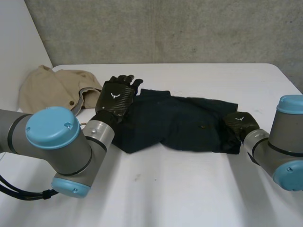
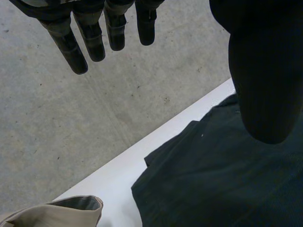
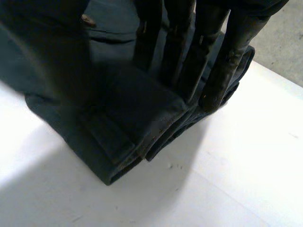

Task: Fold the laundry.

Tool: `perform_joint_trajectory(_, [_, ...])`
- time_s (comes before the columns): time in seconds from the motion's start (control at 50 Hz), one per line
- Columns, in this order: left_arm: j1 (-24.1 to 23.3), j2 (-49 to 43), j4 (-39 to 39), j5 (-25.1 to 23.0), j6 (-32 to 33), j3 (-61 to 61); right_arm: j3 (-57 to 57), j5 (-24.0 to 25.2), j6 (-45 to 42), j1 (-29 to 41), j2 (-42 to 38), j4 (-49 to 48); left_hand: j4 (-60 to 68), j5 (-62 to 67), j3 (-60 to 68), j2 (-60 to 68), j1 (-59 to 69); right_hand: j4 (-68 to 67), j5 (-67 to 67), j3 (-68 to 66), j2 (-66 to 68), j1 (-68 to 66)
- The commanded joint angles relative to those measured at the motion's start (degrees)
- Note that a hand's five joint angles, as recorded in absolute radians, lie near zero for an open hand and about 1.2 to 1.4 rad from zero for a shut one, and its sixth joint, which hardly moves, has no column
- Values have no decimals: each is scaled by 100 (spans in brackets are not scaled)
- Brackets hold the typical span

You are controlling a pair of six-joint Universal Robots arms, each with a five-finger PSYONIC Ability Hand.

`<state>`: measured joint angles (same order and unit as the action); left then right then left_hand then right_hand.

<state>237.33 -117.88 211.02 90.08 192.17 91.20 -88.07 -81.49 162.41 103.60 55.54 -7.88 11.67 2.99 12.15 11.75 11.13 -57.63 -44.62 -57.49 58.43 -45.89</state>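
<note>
Beige cloth (image 1: 52, 87) lies bunched at the far left of the white table (image 1: 189, 189). Near it the left hand (image 1: 116, 97) hangs over the left end of the dark garment (image 1: 175, 120), its fingers (image 2: 90, 40) straight and spread, holding nothing. The dark garment lies crumpled across the table's middle. At its right end the right hand (image 1: 240, 124) rests on the folded hem, fingers (image 3: 189, 71) half curled round the cloth.

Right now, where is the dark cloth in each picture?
Head view: dark cloth across the white table, between the left hand and right hand.
Left wrist view: beneath the left hand's thumb, beside the tan cloth.
Right wrist view: under the right hand's fingers.
Shared landmark: the white table.
</note>
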Motion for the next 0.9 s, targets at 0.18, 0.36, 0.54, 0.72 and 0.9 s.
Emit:
perform_joint_trajectory(0.18, [-11, 151, -166, 1, 22, 109, -333, -209, -1753, -1112, 1038, 252, -167, -299, -215, -175, -113, -2237, -2538, -2251, 2157, -3411])
perform_joint_trajectory(0.36, [-11, 310, -298, 9, 13, 83, 359, -385, -3233, -853, 1126, 472, -167, -299, -215, -175, -113, -2237, -2538, -2251, 2157, -3411])
perform_joint_trajectory(0.54, [24, 310, -281, 27, 13, -128, 993, -122, -3330, 976, 986, 367, -167, -299, -215, -175, -113, -2237, -2538, -2251, 2157, -3411])
perform_joint_trajectory(0.72, [32, 310, -298, 404, -22, -488, 1134, 1310, -3427, 2305, 98, 743, -167, -299, -215, -175, -113, -2237, -2538, -2251, 2157, -3411])
perform_joint_trajectory(0.9, [-55, 248, -316, 484, -22, -928, 1231, 1452, -1610, 1744, 668, 894, -167, -299, -215, -175, -113, 4763, 4462, 4749, -4843, 3589])
